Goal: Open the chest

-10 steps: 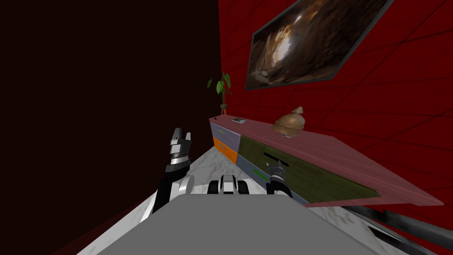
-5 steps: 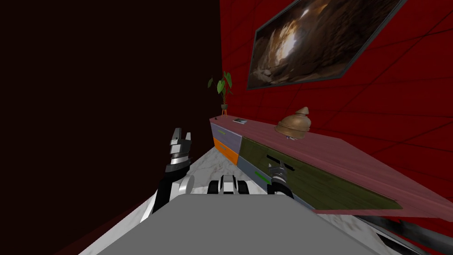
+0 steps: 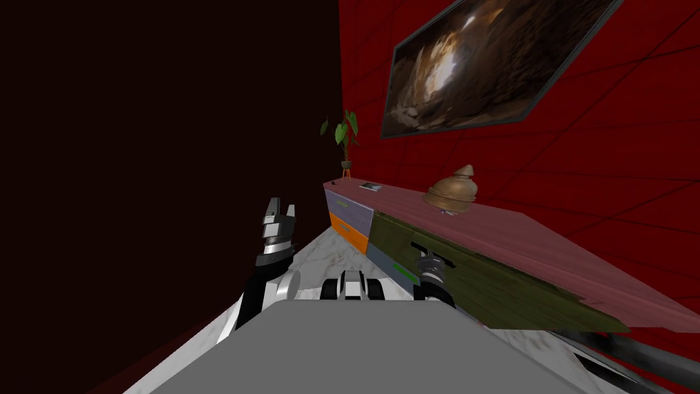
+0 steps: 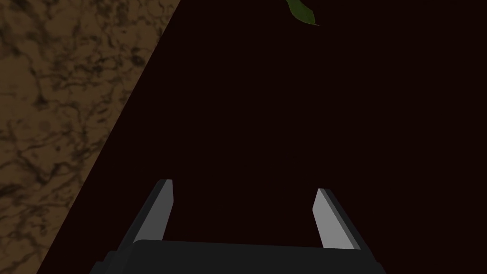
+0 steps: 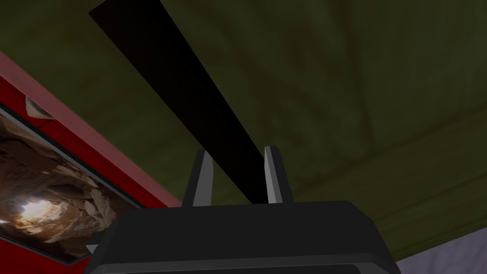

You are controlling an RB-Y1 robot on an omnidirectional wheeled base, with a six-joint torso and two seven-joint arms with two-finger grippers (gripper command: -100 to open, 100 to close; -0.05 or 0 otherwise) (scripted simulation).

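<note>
Chest front — matt, wood-grained

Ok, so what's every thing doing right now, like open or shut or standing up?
right gripper: shut on the black handle.
black handle: gripped, on the green drawer front.
green drawer front: pulled out a little, past the edge of the chest top.
orange drawer: shut.
grey drawer above it: shut.
left gripper: open, empty.
plant: upright.
brown ornament: upright on the chest top.

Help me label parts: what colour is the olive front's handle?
Black; the handle is clearest in the right wrist view, inside the right claw.
</note>
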